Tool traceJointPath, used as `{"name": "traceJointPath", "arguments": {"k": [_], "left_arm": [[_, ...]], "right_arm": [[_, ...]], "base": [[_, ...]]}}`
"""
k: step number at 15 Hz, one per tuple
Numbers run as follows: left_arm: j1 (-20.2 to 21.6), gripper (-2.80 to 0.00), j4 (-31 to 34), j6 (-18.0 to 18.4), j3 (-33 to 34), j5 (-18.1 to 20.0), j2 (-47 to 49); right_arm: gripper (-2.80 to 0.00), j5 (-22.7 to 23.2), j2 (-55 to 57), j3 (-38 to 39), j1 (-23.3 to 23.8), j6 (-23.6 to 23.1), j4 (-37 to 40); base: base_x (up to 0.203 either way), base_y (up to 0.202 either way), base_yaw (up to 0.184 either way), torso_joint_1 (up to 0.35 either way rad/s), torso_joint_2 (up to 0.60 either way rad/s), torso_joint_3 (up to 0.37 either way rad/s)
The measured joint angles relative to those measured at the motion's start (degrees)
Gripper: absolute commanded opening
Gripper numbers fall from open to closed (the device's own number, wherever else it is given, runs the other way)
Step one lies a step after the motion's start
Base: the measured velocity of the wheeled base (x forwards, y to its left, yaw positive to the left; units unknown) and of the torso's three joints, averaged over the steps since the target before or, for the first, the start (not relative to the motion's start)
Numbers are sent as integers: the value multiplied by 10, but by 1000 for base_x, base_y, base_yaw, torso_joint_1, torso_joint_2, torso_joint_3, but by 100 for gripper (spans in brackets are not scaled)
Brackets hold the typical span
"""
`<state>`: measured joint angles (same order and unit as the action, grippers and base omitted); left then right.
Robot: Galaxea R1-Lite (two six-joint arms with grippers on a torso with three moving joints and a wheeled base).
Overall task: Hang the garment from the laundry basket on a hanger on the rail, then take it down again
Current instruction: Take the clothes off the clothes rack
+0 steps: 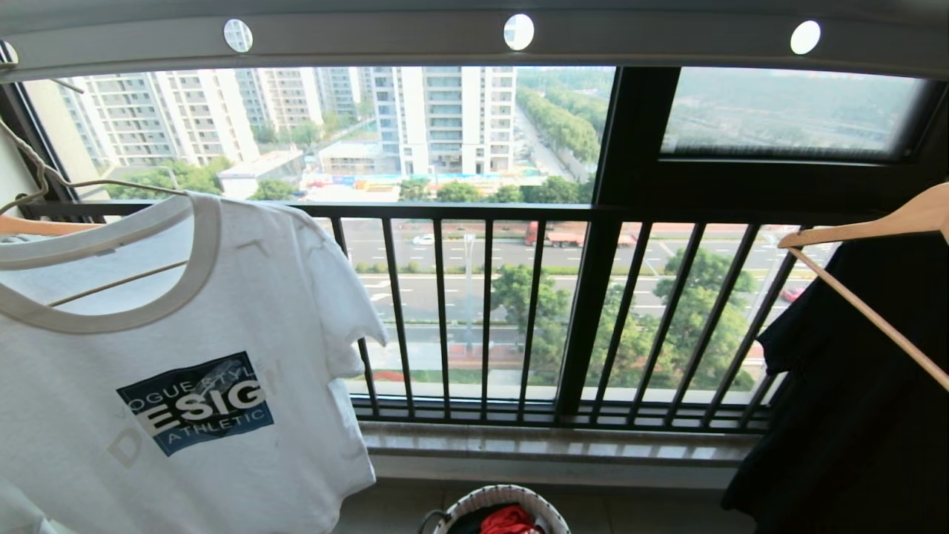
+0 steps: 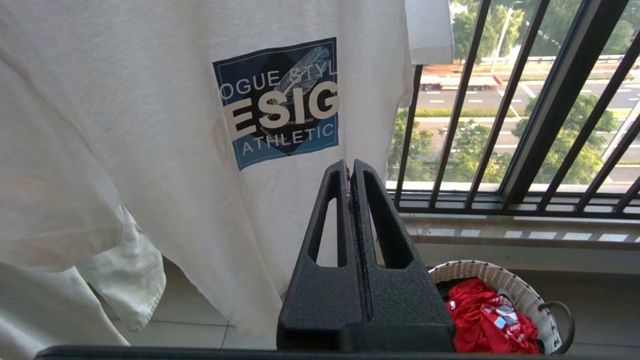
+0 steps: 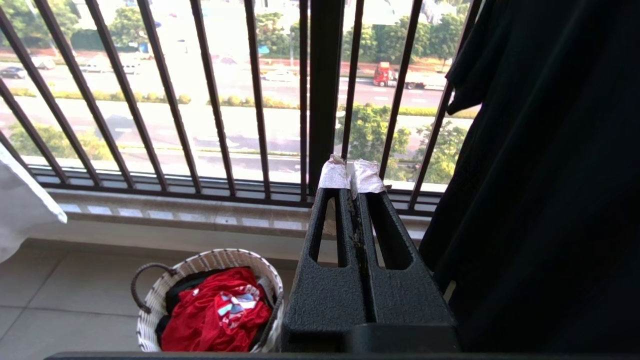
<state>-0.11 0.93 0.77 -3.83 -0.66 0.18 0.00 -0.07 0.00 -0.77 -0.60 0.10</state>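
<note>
Right now the tee (image 1: 185,371) hangs on the hanger (image 1: 44,185) under the rail (image 1: 371,37), at the robot's left, w/ the basket (image 1: 511,498) on the floor below, near the window railing (image 1: 482,311).

Handling, as a guess: tee is light, soft, floppy cotton, not slippery; it'll sag and bunch if pulled at one spot. Hanger is thin wire, prob. springy. Best hold looks like the shoulder seam or collar edge, or the hanger neck to lift both off together.

Left fingers (image 2: 349,165) are clenched, empty, pointing at the tee's chest print. Right fingers (image 3: 351,170) are also clenched, empty, by a black garment (image 3: 550,175).

Only the head view shows rail, hanger and collar, plus a wooden hanger (image 1: 875,230); neither arm is in it. Wrist views show tee hem, sleeve, and a red garment (image 3: 215,310) in the basket.
</note>
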Motion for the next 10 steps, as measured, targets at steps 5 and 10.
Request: {"name": "traceJointPath", "arguments": {"k": [5, 10], "left_arm": [[0, -280, 11, 4, -24, 0, 9], [-1, -280, 59, 33, -82, 0, 63]], "right_arm": [[-280, 0, 0, 0, 0, 0, 0], [-280, 0, 0, 0, 0, 0, 0]], "base": [[0, 0, 0, 0, 0, 0], [0, 0, 0, 0, 0, 0]]}}
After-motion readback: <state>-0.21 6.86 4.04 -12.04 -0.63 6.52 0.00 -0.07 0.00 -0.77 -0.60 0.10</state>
